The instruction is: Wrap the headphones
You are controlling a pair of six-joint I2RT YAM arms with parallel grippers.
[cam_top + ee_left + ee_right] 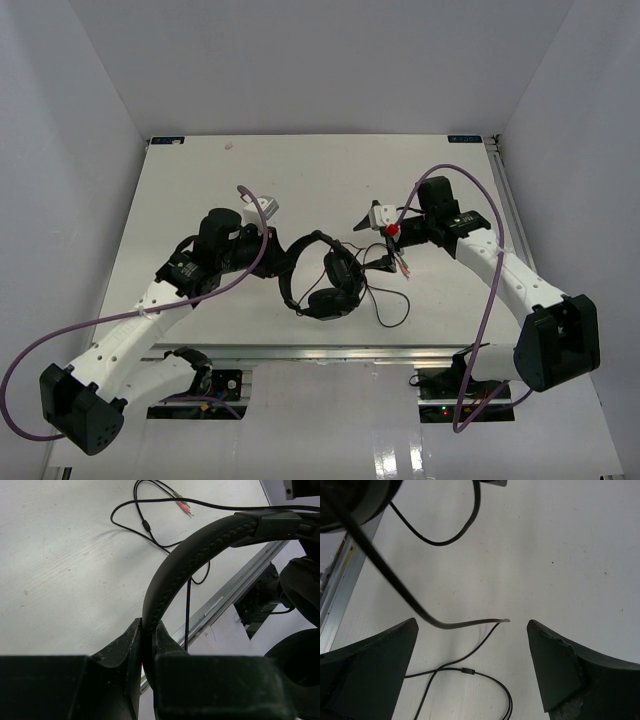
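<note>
The black headphones hang above the middle of the table, ear cups toward the front edge. My left gripper is shut on the thin arched headband, which is pinched between its jaws. The dark cord loops on the table to the right, and its reddish tips lie under my right gripper. In the right wrist view that gripper stands wide open. A blurred bend of cord hangs loose in the gap, gripped by neither finger. More cord lies on the table below.
An aluminium rail runs along the table's front edge, close to the ear cups. Thick purple cables trail from both arms. White walls close in the table on the left, right and back.
</note>
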